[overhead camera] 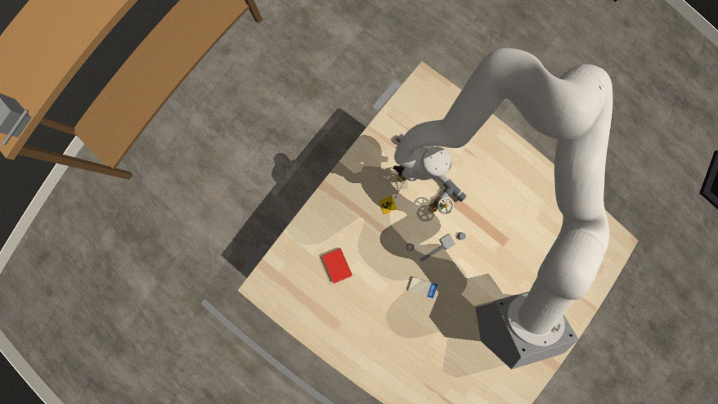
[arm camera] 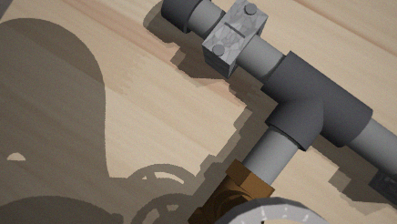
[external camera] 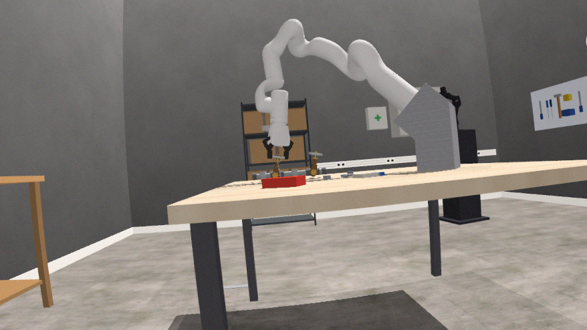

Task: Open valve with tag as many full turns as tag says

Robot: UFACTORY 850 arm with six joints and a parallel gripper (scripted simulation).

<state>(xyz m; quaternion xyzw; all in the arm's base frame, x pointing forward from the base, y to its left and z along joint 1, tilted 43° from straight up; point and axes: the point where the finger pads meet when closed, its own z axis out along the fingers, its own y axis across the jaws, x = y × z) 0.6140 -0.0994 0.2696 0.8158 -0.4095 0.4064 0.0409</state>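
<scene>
My gripper [external camera: 278, 154] is open and points straight down over the tagged valve [external camera: 277, 166], with its fingers on either side of the valve's small handwheel [external camera: 278, 157]. In the overhead view the wrist hides most of this valve; a chain [overhead camera: 397, 186] runs from it to the yellow tag [overhead camera: 387, 204] lying on the table. The wrist view shows the brass valve body [arm camera: 237, 191] and the handwheel's grey rim [arm camera: 273, 213] at the bottom edge, but no fingers. A second valve [overhead camera: 445, 204] [external camera: 314, 161] stands to the right on the same grey pipe [overhead camera: 454, 190] [arm camera: 269, 157].
A dark tee fitting [arm camera: 314, 114] and a grey clamp block [arm camera: 234, 34] sit on the pipe. On the table lie a red box [overhead camera: 336, 265] [external camera: 283, 182], a hammer [overhead camera: 439, 248], a nut [overhead camera: 410, 246], a small cylinder [overhead camera: 460, 235] and a white and blue box [overhead camera: 422, 287].
</scene>
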